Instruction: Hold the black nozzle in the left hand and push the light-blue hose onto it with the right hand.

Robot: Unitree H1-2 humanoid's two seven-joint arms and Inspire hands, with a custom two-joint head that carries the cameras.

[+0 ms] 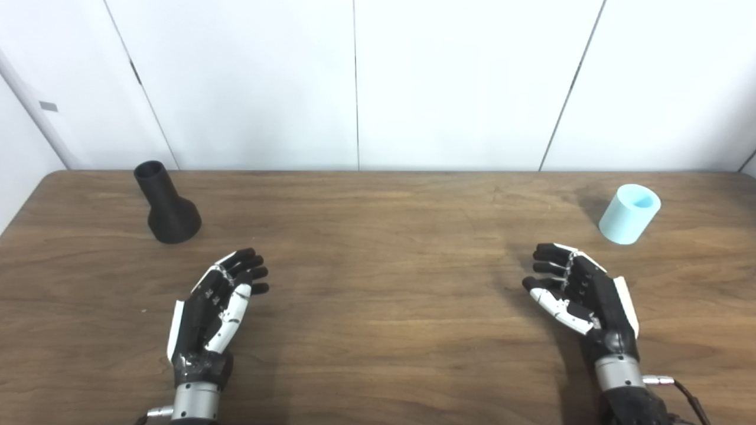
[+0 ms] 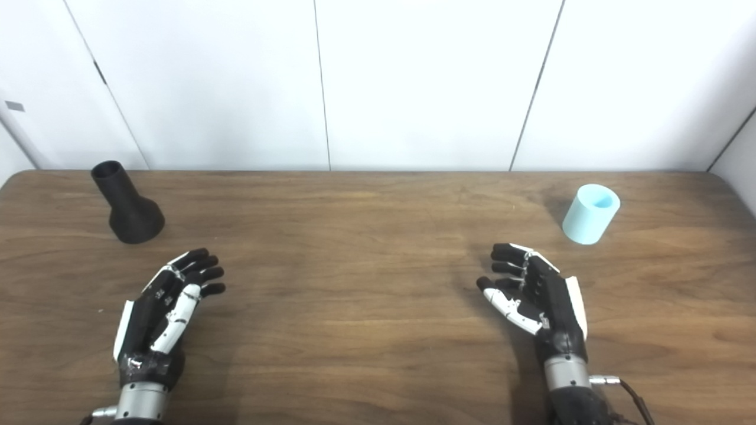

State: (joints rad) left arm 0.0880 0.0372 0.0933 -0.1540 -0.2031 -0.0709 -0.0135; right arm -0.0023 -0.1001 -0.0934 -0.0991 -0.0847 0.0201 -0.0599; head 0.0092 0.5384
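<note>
Only small things separate the two views: the left eye view shows a grey tag (image 1: 48, 106) on the far-left wall panel well inside the picture, while in the right eye view that tag sits close to the left edge and more of the right wall corner appears. Otherwise both show the same brown wooden tabletop (image 1: 378, 236) in front of white wall panels (image 1: 460, 82).

Both task things are hollow and stand with their mouths up. The black nozzle (image 1: 168, 206) rests on its wide base at the far left, narrow neck tilted up and away; its opening looks dark, and nothing can be made out inside. The light-blue hose (image 1: 629, 213), a short tube, stands at the far right, leaning slightly, with only its pale inner wall visible.

The left hand (image 1: 215, 310) hangs over the near left of the tabletop, fingers spread and holding nothing; the nozzle lies farther away and slightly left of it, apart. The right hand (image 1: 582, 298) is likewise spread and empty, with the hose beyond it to the right, not touching.
</note>
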